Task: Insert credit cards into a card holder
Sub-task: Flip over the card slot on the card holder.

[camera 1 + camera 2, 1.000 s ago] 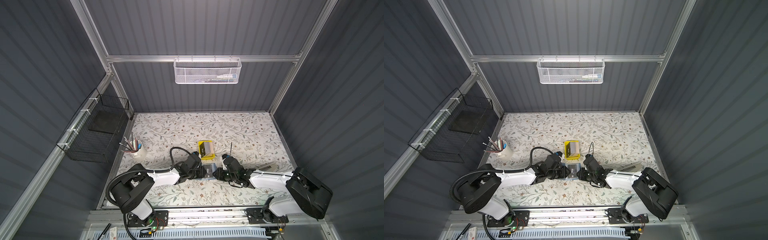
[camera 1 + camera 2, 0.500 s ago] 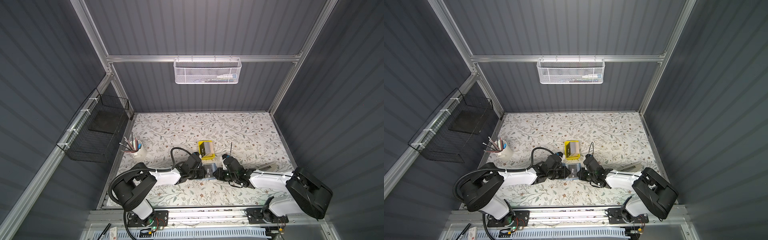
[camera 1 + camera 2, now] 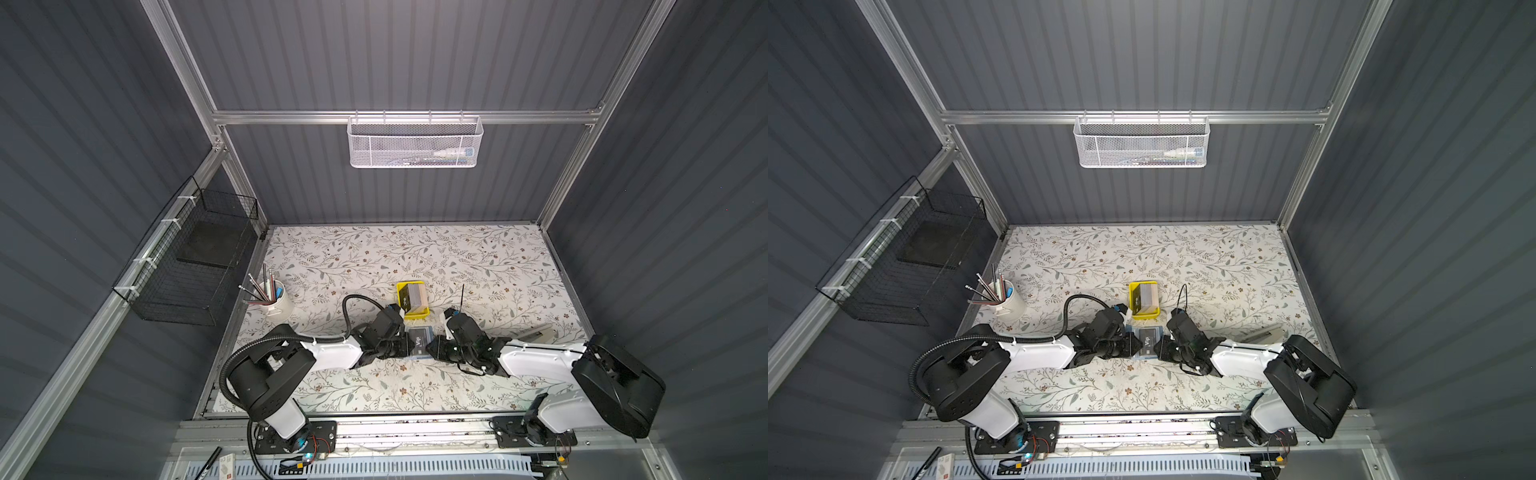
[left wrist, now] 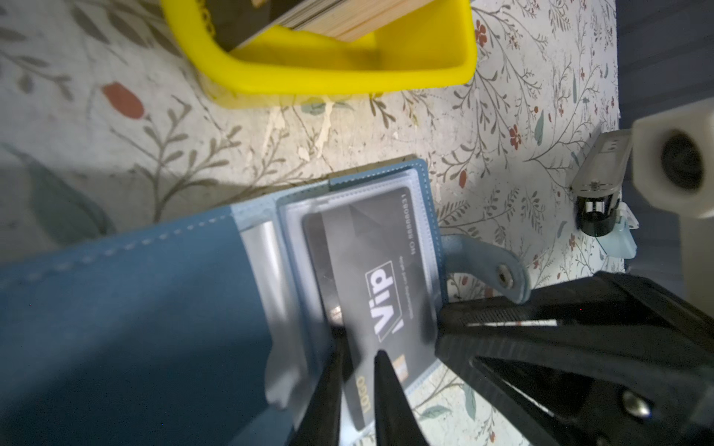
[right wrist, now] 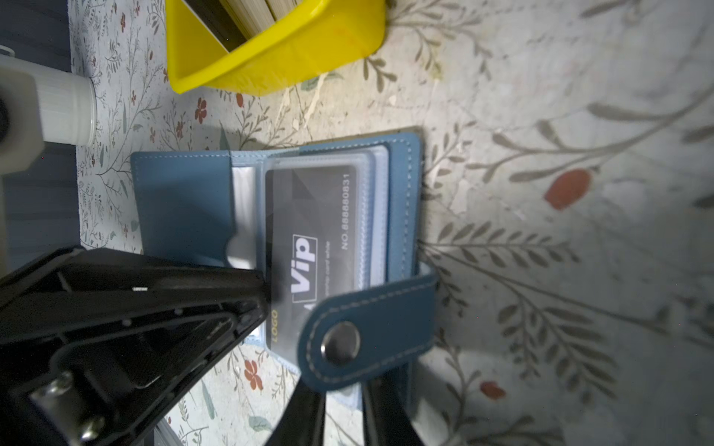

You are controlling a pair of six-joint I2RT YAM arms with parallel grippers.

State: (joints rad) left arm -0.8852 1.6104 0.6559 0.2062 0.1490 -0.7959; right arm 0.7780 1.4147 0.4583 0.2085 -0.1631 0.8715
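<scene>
Floral worktop [image 3: 374, 257] carries the open card holder [image 5: 181, 200]. Our left fingers [image 4: 386, 386], nearly closed, pinch the credit card [image 4: 371, 270], mostly inside a clear sleeve [image 5: 373, 193]; our right fingers [image 5: 301, 421] clamp the holder's edge under its snap strap [image 5: 371, 316]. We judge insertion nearly done: next, push the card home straight, then release.

Robot lab cell, aluminium frame [image 3: 291, 117], grey ribbed walls [image 3: 374, 54], floral tabletop [image 3: 353, 257]
</scene>
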